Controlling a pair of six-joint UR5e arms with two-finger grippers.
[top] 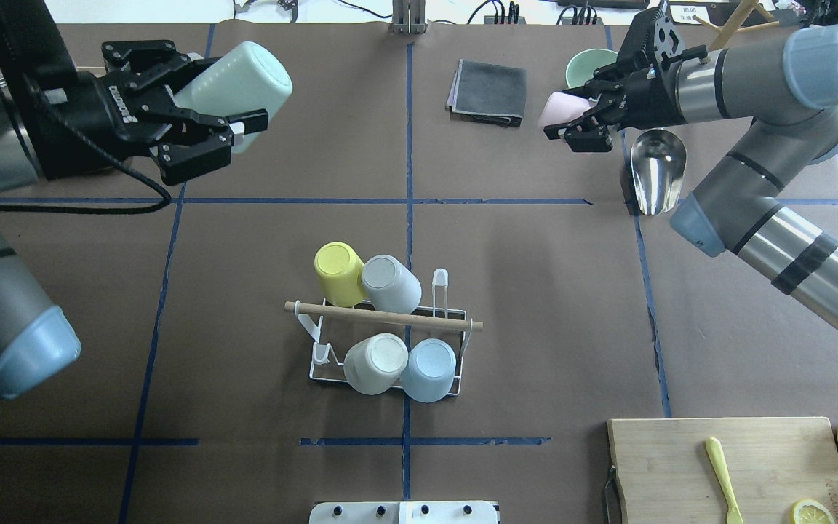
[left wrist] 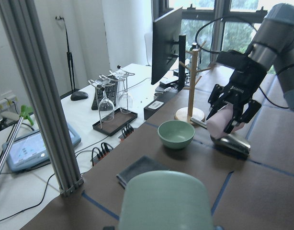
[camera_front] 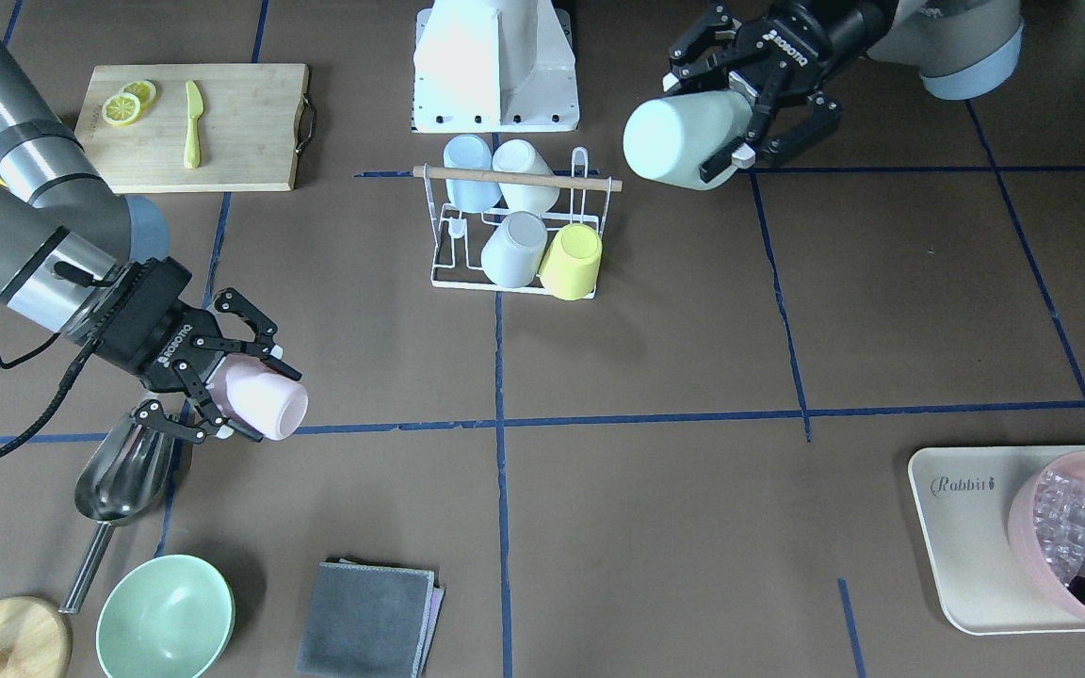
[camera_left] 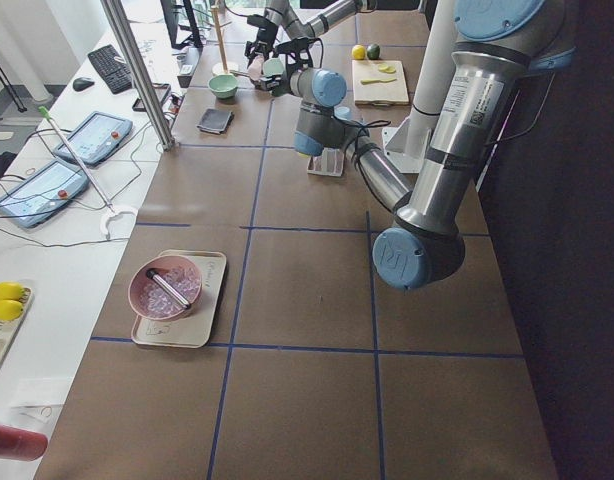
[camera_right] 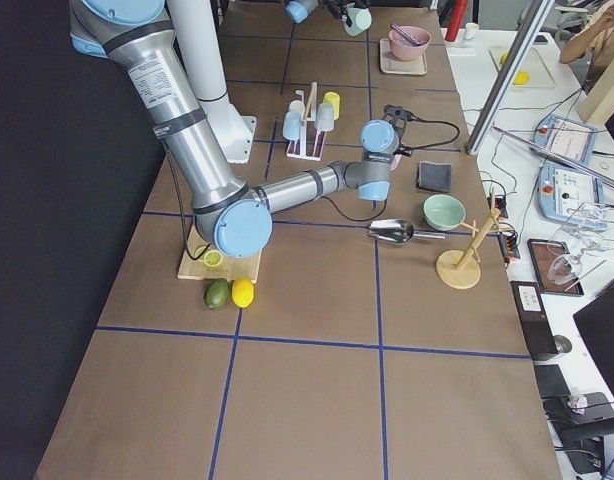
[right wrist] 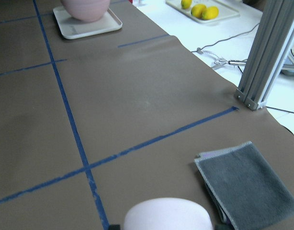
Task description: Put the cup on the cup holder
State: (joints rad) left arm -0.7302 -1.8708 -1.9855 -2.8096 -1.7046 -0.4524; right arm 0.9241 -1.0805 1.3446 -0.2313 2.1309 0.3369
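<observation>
Fingers on the left gripper (top: pixel 228 89) are closed round a mint cup (camera_front: pixel 679 141), held on its side well above the worktop (camera_front: pixel 693 395). The right gripper (camera_front: pixel 255 400) likewise clamps a pink cup (camera_front: pixel 276 408) far across the worktop. Both cups sit well apart from the cup holder (top: pixel 390 375), which stands mid-worktop.

Four cups already hang there, in yellow, grey, cream and pale blue, leaving what look like two bare prongs. One is at the left of the near row (top: pixel 321 353) and one at the right of the far row (top: pixel 439 280), though thin wire is hard to read.

Each cup should be turned mouth-down, centred over a bare prong and lowered straight. The wooden rod handle (camera_front: pixel 514 177) crosses the top, so approach from the outer side rather than across it (the seated cups crowd close, and a nudge could tip the light rack).

A steel scoop (camera_front: pixel 123 476) lies under the right gripper, with a green bowl (camera_front: pixel 166 617) and grey cloth (camera_front: pixel 368 617) nearby, all clear of the path.
</observation>
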